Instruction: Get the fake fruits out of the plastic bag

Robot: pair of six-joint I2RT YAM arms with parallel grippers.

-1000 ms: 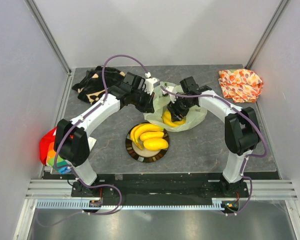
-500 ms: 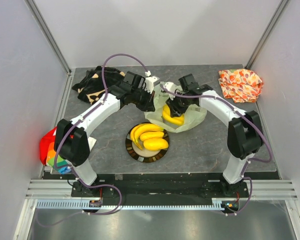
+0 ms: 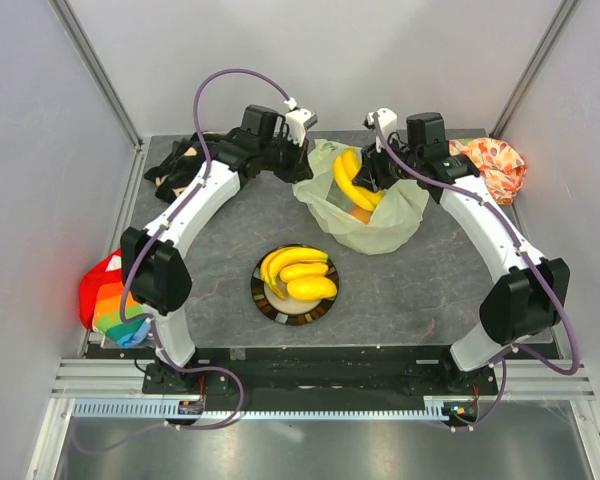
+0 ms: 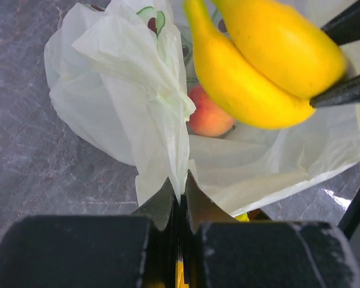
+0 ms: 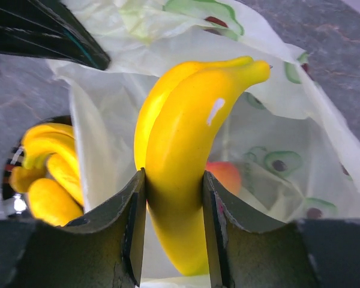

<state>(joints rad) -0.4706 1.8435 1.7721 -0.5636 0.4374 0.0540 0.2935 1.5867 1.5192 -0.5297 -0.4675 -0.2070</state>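
A robotics lab cell: plain white panels [image 3: 330,60] close in the grey worktop [image 3: 400,290], aluminium posts [image 3: 95,70] run up the upper corners, and a slotted metal rail [image 3: 330,408] crosses the bottom of the frame.

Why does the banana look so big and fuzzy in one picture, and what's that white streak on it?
Left wrist view: the banana hangs very near the lens, so its edges blur, while the bag looks sharper. Right wrist view: the white streak is light glaring off its glossy skin. Top view: everything is small and sharp.
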